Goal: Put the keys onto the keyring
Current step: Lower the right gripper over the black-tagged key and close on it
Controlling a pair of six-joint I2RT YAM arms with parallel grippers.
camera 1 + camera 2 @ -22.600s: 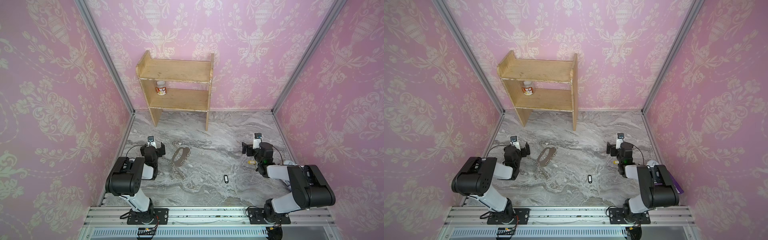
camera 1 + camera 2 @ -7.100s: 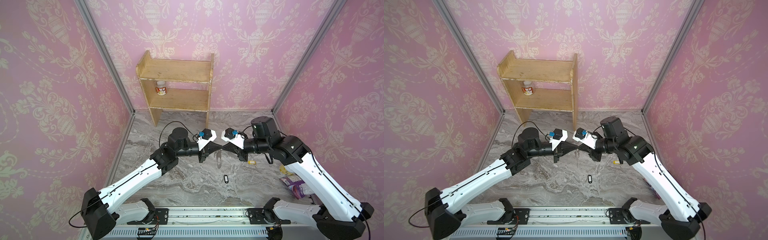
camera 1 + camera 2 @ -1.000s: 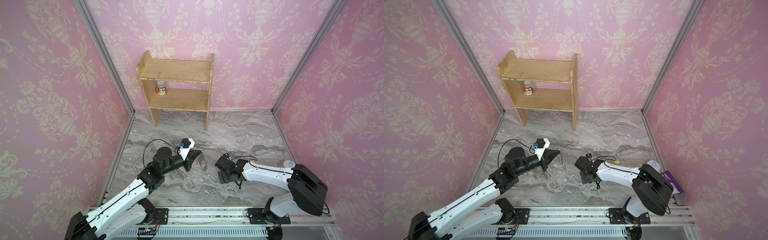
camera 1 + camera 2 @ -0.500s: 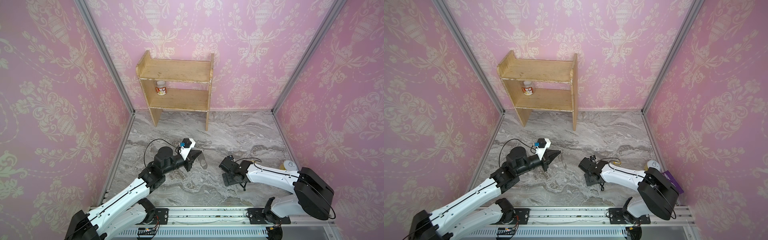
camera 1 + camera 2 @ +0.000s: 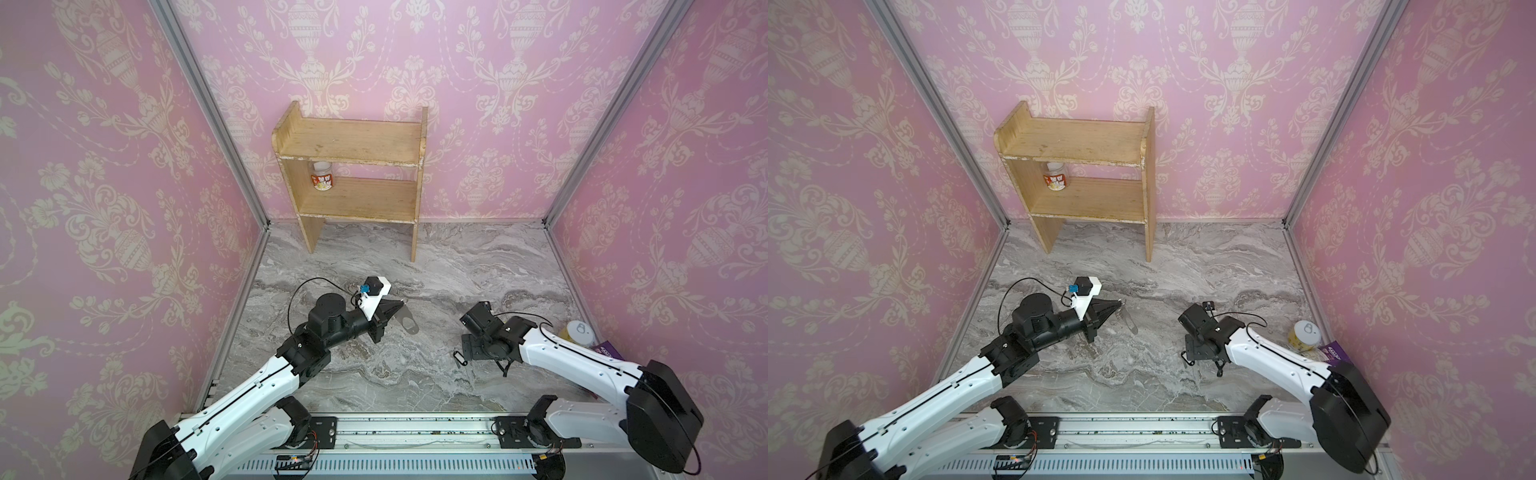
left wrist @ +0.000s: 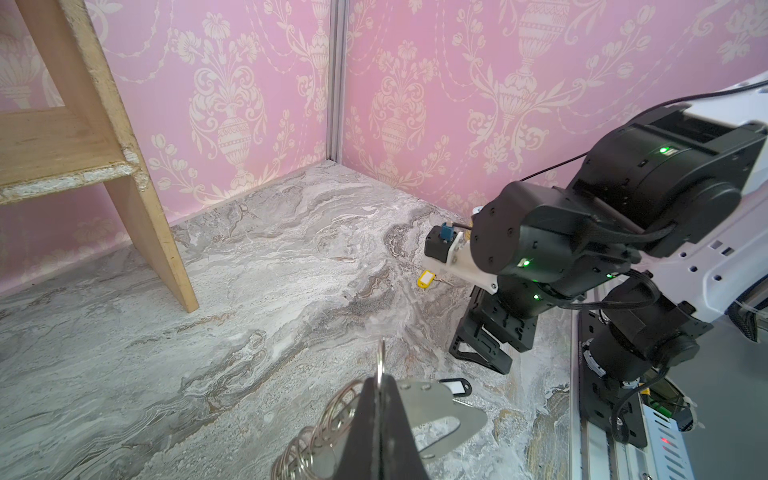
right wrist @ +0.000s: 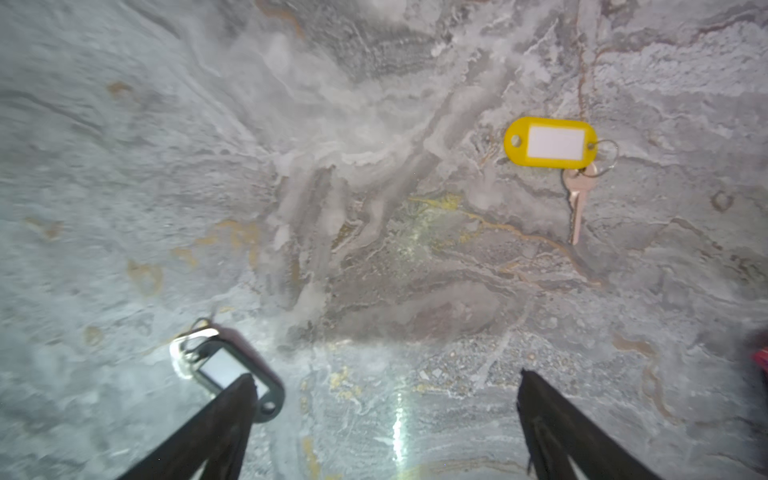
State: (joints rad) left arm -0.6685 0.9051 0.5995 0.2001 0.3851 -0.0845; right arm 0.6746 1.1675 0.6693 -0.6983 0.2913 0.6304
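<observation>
Drawn back rightward, the right gripper (image 7: 385, 374), jaws spread, reaches for the black key tag (image 7: 220, 365), seemingly off-centre and needing realignment, while the left gripper (image 6: 380, 382) pinches the keyring (image 6: 469, 417).

Pink damask walls (image 5: 104, 166), grey marble floor (image 5: 457, 257), wooden shelf (image 5: 353, 141)

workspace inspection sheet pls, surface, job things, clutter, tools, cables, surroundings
surface: grey marbled tabletop, no spills seen
job's things: keyring gripped at a split ring; black tag and yellow tag with its key lie loose on the tabletop
clutter: can and purple packet at the right edge; jar on the wooden shelf
tools: left tool shut on the keyring; right tool open, low beside the black tag
cables: left arm's cable and right arm's cable loop free of the tags
surroundings: wooden shelf at the back, pink patterned walls
</observation>
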